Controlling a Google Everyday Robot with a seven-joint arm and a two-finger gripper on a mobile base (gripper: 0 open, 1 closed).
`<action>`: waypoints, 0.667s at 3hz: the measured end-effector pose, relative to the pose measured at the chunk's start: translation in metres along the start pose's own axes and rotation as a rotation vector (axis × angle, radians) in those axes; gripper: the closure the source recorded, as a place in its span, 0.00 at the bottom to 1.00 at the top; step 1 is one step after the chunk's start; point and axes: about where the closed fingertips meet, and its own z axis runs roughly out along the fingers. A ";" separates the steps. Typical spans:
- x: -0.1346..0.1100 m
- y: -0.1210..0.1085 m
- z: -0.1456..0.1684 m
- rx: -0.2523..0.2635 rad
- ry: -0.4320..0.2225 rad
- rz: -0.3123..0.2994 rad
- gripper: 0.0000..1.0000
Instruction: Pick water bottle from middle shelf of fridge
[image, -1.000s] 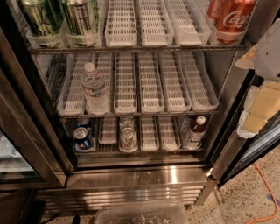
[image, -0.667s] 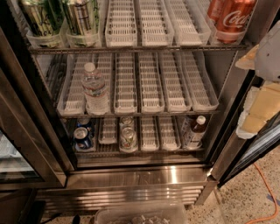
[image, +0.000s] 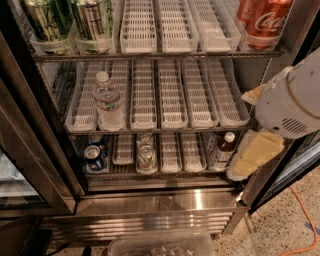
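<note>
The water bottle (image: 108, 101) stands upright in the second lane from the left on the middle shelf (image: 170, 95) of the open fridge (image: 150, 205). It is clear and ribbed, with a white cap and a pale label. My gripper (image: 251, 156), with its yellowish end below a white arm housing (image: 290, 102), hangs at the right side of the fridge opening. It is level with the middle and bottom shelves, well to the right of the bottle and not touching it.
Green cans (image: 47, 20) stand top left and red cola cans (image: 262, 20) top right. The bottom shelf holds cans (image: 145, 155) and a small dark bottle (image: 224, 149). A clear bin (image: 160, 245) sits on the floor in front. An orange cable (image: 300, 220) lies at the right.
My arm and gripper have swung left and further into view, from the right edge to in front of the fridge's right side. The bottle and cans have not moved.
</note>
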 end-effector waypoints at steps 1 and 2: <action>-0.027 0.013 0.038 0.005 -0.100 -0.011 0.00; -0.050 0.023 0.061 -0.013 -0.133 -0.050 0.00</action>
